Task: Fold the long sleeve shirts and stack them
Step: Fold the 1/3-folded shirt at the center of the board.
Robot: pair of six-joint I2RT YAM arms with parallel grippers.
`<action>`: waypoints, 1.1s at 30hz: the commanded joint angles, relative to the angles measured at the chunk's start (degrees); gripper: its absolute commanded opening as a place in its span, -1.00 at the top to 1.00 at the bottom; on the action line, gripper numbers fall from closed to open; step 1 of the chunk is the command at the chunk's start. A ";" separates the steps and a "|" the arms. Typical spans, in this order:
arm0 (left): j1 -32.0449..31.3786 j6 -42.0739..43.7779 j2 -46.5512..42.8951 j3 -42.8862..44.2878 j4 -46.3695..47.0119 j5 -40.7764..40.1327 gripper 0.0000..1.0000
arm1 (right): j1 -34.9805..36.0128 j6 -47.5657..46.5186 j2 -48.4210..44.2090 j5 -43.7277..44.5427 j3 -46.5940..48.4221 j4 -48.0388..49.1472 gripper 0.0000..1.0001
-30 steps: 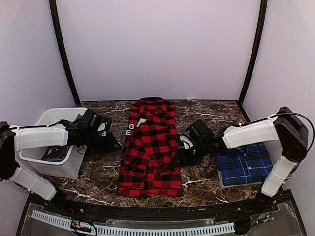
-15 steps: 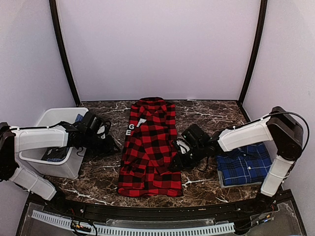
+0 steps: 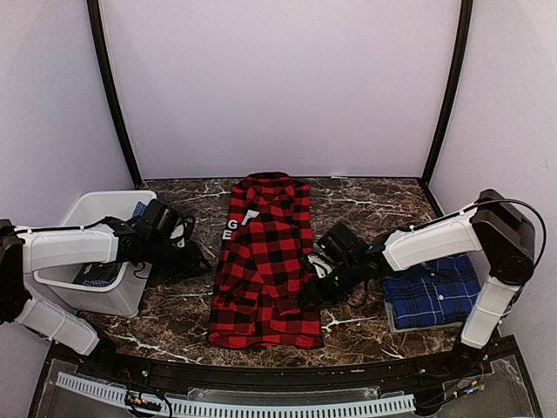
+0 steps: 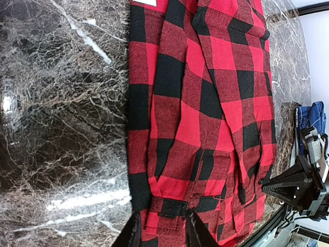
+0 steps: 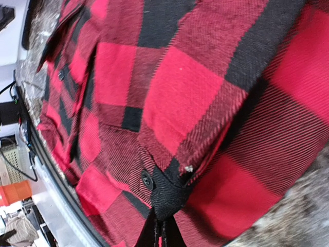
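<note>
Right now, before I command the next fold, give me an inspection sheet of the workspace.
Surface: dark veined marble table.
Job's things: red-and-black shirt laid flat at centre, collar at the far end; blue plaid shirt folded at right.
Clutter: white bin at left, blue cloth inside.
Grippers: left gripper open, beside the red shirt's left edge; right gripper shut on its right edge.
Cables: black cable loops over the right arm's elbow.
Surroundings: plain pale walls, black frame posts.
</note>
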 commanded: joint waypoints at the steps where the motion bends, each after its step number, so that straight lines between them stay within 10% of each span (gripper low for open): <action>1: -0.02 0.93 -2.04 -1.68 -1.63 1.29 0.44 | 2.19 0.90 -2.52 -2.31 -0.82 -1.05 0.97; 6: -0.02 1.08 -2.04 -2.98 -1.39 2.10 0.44 | 2.55 2.03 -3.04 -2.00 -2.68 -0.38 0.92; 15: -1.79 0.77 -1.14 -5.86 -0.63 4.95 0.29 | 2.37 3.21 -8.22 3.40 -4.27 -2.00 -0.08; 33: -10.31 -7.72 6.71 -8.51 3.72 5.50 0.22 | -1.49 8.80 -10.62 -2.42 -16.47 11.69 -0.13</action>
